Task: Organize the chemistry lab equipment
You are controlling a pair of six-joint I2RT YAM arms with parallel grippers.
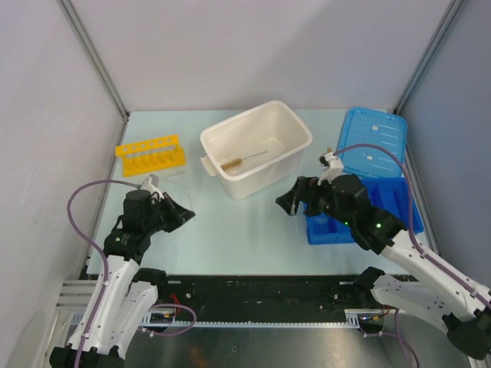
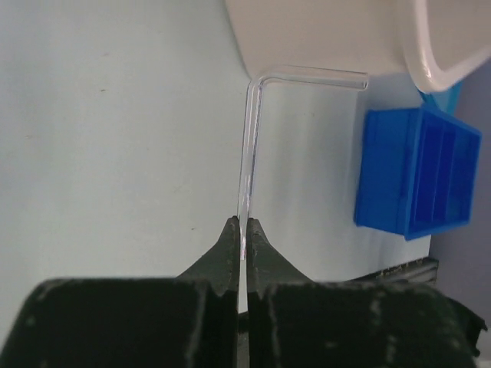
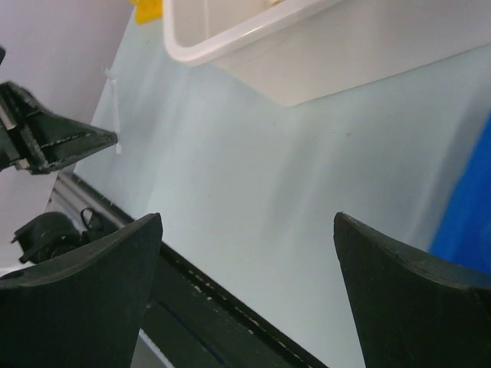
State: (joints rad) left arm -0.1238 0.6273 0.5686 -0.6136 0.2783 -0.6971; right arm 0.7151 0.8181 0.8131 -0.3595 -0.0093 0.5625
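My left gripper [image 2: 244, 222] is shut on the lower end of a thin clear glass tube [image 2: 249, 146]. The tube rises from the jaws and bends at a right angle toward the white tub. In the top view the left gripper [image 1: 188, 215] hovers over the table, left of the tub. My right gripper [image 1: 285, 205] is open and empty just right of the tub; its jaws stand wide apart in the right wrist view [image 3: 249, 218]. A wire brush with tan bristles [image 1: 244, 159] lies inside the tub. The yellow holed rack [image 1: 151, 156] stands at the back left.
The big white tub [image 1: 295, 146] sits at the centre back. A blue lid [image 1: 372, 146] and the blue divided tray [image 1: 399, 201] are at the right, partly under my right arm. The tray also shows in the left wrist view [image 2: 418, 180].
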